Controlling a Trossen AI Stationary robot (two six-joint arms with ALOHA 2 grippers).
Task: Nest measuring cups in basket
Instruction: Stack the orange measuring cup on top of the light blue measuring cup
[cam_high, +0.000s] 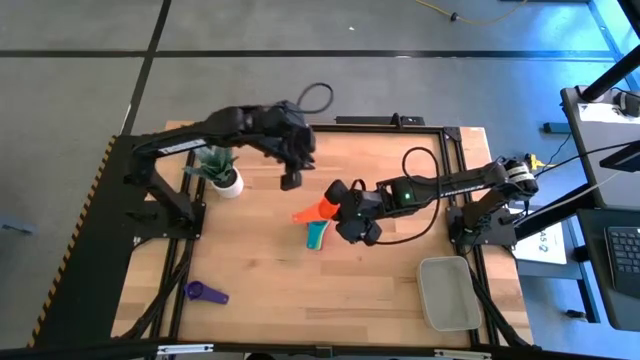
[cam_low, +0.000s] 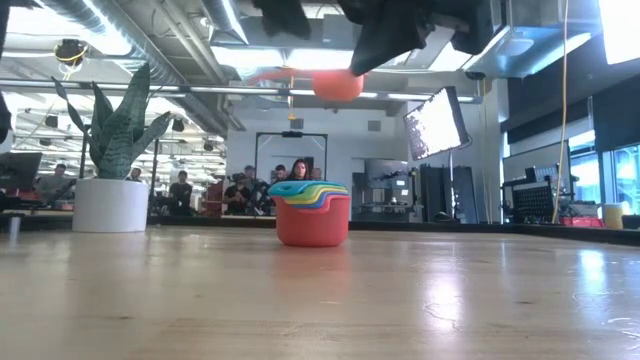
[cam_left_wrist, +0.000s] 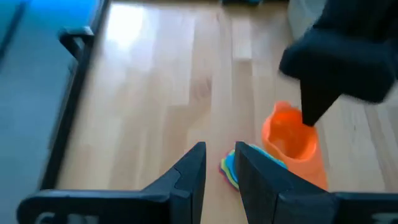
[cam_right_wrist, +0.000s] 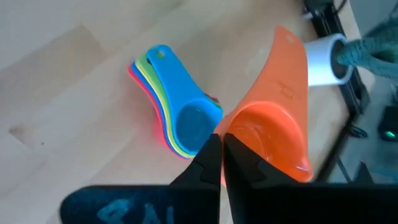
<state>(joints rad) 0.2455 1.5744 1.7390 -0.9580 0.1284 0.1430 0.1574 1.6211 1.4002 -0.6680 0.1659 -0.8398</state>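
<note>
A pale wooden table (cam_high: 260, 270) framed in black is seen from above, with a grey floor around it and, at table height, a workshop with people seated far behind. A white plant pot (cam_high: 229, 183) stands near the table's far left corner. Near the middle of the table a nested stack of measuring cups (cam_low: 312, 212) rests upright, red at the bottom with yellow, green and blue rims showing above it. The orange cup (cam_right_wrist: 273, 134) is held in the air above and just beside that stack by the right gripper (cam_right_wrist: 219, 160), whose fingers are clenched on the cup's rim. The left gripper (cam_left_wrist: 219, 163) hangs above the table on the far side of the stack; its fingers are parted a little and nothing is held between them. A purple cup (cam_high: 207, 293) lies alone near the front left edge. The basket (cam_high: 449, 293) sits at the front right corner, well apart from the stack.
</note>
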